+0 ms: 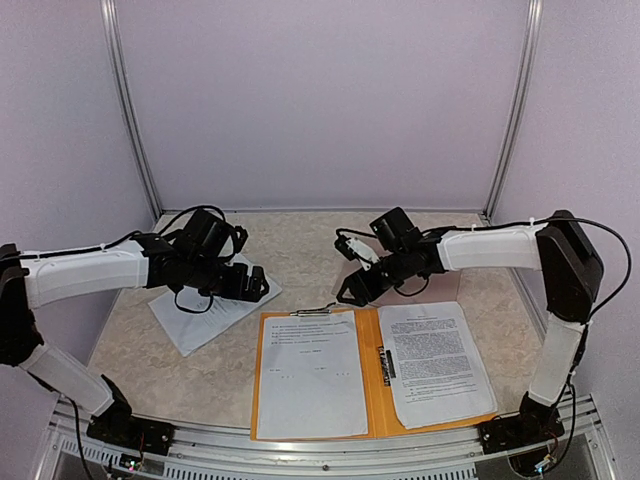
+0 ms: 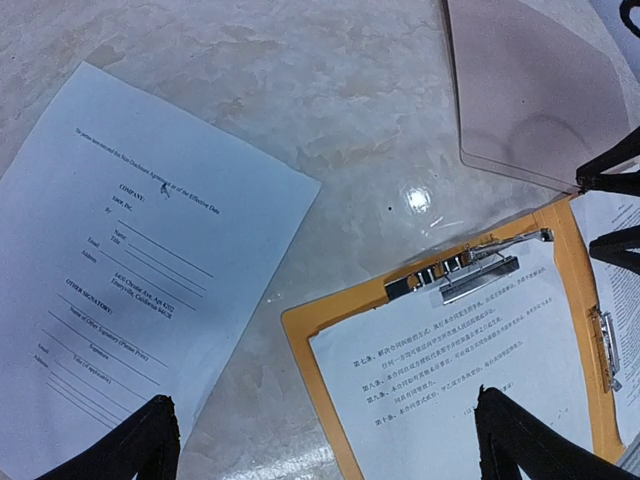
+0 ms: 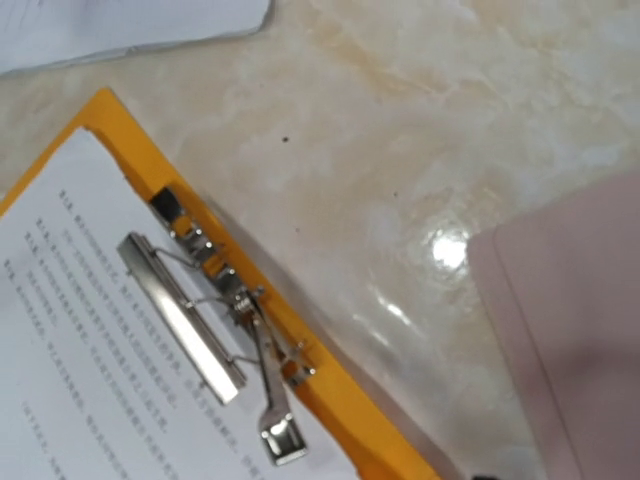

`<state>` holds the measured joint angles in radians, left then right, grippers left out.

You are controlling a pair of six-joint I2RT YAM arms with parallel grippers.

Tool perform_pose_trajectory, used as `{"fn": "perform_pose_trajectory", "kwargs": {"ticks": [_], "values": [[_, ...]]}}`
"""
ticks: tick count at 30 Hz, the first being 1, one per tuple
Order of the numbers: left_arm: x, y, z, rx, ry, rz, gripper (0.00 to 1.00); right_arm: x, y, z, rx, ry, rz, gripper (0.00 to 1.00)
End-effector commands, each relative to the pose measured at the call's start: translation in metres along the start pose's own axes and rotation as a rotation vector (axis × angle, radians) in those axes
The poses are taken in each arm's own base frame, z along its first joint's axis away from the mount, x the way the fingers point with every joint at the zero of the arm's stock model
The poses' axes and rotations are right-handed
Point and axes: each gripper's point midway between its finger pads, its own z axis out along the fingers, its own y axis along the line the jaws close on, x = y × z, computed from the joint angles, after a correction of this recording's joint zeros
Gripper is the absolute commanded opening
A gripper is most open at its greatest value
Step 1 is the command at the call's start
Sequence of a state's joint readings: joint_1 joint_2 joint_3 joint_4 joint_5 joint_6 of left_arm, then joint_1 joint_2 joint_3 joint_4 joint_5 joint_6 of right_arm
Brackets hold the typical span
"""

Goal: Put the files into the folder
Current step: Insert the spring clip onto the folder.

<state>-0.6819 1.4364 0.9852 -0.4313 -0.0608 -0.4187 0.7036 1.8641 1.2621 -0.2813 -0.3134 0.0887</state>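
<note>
Files: one loose, flat on tabletop, left of orange folder | left pincer released, above its folder-side edge | right pincer: cannot tell | advice: pinch that edge squarely, lift slowly.

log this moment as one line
left jaws: open above loose file | right jaws: state unclear, near clip | folder: open, clipped sheet left half, second sheet right half
</note>
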Motion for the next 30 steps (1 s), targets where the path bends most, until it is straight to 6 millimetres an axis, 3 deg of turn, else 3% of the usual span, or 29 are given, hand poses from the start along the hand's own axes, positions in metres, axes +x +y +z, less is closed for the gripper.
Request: {"fn": "perform_pose_trajectory", "kwargs": {"ticks": [1, 11, 30], "values": [[-0.008, -0.024, 0.009, 0.099, 0.0, -0.004, 0.99, -0.005, -0.005, 0.001, 0.002, -0.013, 0.037, 0.64], [-0.002, -0.037, 0.026, 0.149, 0.042, -0.027, 0.99, -0.003, -0.006, 0.023, -0.037, -0.034, 0.117, 0.83], [-0.001, -0.03, 0.024, 0.111, 0.036, -0.03, 0.99, 0.009, 0.014, 0.045, -0.134, -0.009, 0.197, 0.77]]}}
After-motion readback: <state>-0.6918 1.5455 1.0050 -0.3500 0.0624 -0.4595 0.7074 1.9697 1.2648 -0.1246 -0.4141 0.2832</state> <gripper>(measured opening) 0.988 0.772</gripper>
